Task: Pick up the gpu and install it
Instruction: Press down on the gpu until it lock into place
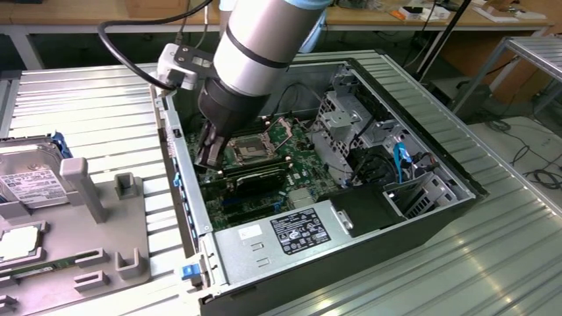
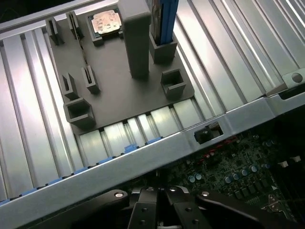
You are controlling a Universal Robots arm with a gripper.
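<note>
The gpu (image 1: 255, 174), a thin dark card with a green edge, stands on edge across the motherboard (image 1: 294, 191) just below the CPU socket (image 1: 250, 150), inside the open computer case (image 1: 422, 217). My gripper (image 1: 209, 161) reaches down into the case by its rear wall. Its fingers are shut at the gpu's end on the exterior view's left. In the wrist view the gripper (image 2: 158, 195) hangs over the motherboard (image 2: 238, 171) just inside the case's metal edge (image 2: 143, 152); the card itself is hidden there.
A grey holder plate (image 1: 97, 250) lies to the exterior view's left of the case, with a hard drive (image 1: 31, 178), a CPU chip (image 1: 18, 243) and a memory stick (image 1: 35, 271). Inside the case, a power supply (image 1: 290, 230) and a drive cage (image 1: 343, 125) crowd the board.
</note>
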